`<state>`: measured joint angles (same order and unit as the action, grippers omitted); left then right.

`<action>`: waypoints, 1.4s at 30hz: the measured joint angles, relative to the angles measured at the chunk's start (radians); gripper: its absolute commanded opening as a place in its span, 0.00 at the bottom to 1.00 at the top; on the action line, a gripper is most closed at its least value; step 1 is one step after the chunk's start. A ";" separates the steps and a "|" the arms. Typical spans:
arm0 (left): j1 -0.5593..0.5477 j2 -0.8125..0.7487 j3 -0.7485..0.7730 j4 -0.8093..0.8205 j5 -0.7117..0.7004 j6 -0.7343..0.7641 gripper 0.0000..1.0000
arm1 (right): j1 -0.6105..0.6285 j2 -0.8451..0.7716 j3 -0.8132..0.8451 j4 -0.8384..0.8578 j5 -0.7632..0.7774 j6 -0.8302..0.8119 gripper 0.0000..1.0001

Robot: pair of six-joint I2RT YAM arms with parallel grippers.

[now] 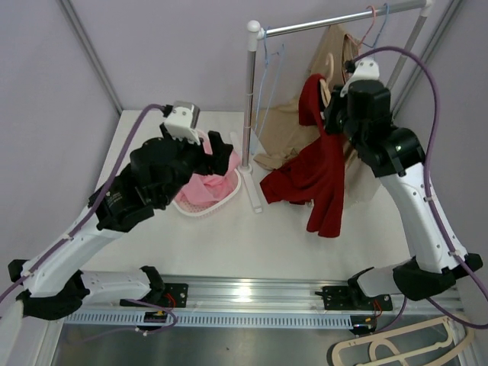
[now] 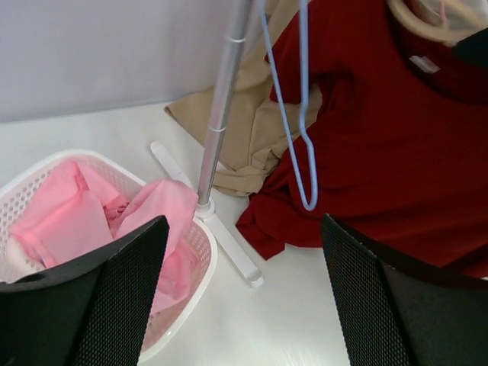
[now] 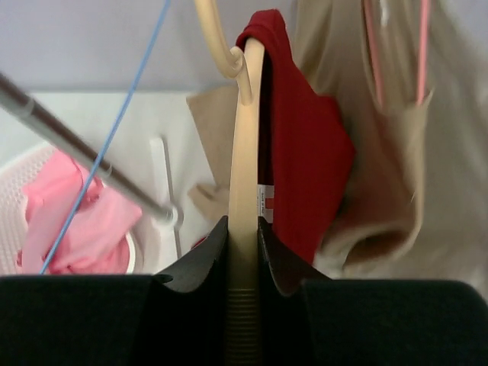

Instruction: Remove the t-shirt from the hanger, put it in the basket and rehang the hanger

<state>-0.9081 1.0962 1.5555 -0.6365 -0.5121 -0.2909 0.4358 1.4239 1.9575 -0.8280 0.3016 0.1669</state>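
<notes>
Hanging on a cream hanger [image 3: 245,137] toward the far right corner of the surface [image 1: 252,244], the red t-shirt [image 1: 316,171] is draped with its long axis running from the collar at the hanger down toward the middle of the surface. There its lower folds appear to rest just beside the rack foot [image 1: 254,200]. The hanger is clamped between the closed fingers of the right pincer [image 3: 242,229], its hook end up. The left pincer [image 2: 242,229] is spread wide, gripping nothing, above the white basket [image 1: 210,211] of pink cloth [image 1: 206,187] by the left edge. Bare surface is seen between the shirt and the near edge. The upright rack pole [image 1: 249,84] stands between basket and shirt. A blue hanger [image 2: 305,137] is seen dangling just beside the pole, crossing the shirt in the left wrist view. A beige garment [image 1: 286,130] is hung behind the shirt, toward the far edge, touching it.
</notes>
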 measured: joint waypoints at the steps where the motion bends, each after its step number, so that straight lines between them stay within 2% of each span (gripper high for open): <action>1: -0.043 -0.007 -0.021 0.019 -0.024 0.023 0.86 | 0.040 -0.029 -0.056 -0.002 0.039 0.021 0.00; 4: -0.146 -0.034 -0.094 0.068 -0.066 0.066 0.85 | 0.172 -0.100 -0.186 -0.009 0.164 0.084 0.00; 8: -0.209 -0.089 -0.213 0.124 -0.068 0.074 0.85 | 0.311 -0.188 -0.300 -0.030 0.316 0.191 0.00; 10: -0.269 -0.114 -0.267 0.152 -0.090 0.077 0.85 | 0.331 -0.229 -0.335 -0.051 0.381 0.252 0.00; 15: -0.506 -0.112 -0.392 0.286 -0.176 0.100 0.86 | 0.331 -0.271 -0.341 -0.127 0.528 0.421 0.00; 20: -0.636 -0.108 -0.540 0.441 -0.195 0.118 0.86 | 0.339 -0.263 -0.341 -0.158 0.588 0.536 0.00; 24: -0.689 -0.103 -0.608 0.586 -0.207 0.184 0.92 | 0.351 -0.231 -0.315 -0.164 0.609 0.566 0.00; 28: -0.721 -0.112 -0.723 0.822 -0.176 0.287 1.00 | 0.354 -0.187 -0.259 -0.164 0.609 0.566 0.00; 32: -0.724 -0.109 -0.834 0.976 -0.131 0.379 1.00 | 0.356 -0.155 -0.199 -0.162 0.600 0.566 0.00; 42: -0.724 0.044 -0.856 1.276 -0.129 0.564 0.99 | 0.408 -0.122 -0.099 -0.161 0.594 0.565 0.00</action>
<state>-1.6325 1.1400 0.6991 0.6395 -0.6415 0.2729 0.8436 1.3014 1.8587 -0.9894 0.8955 0.7322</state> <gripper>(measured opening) 0.994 0.193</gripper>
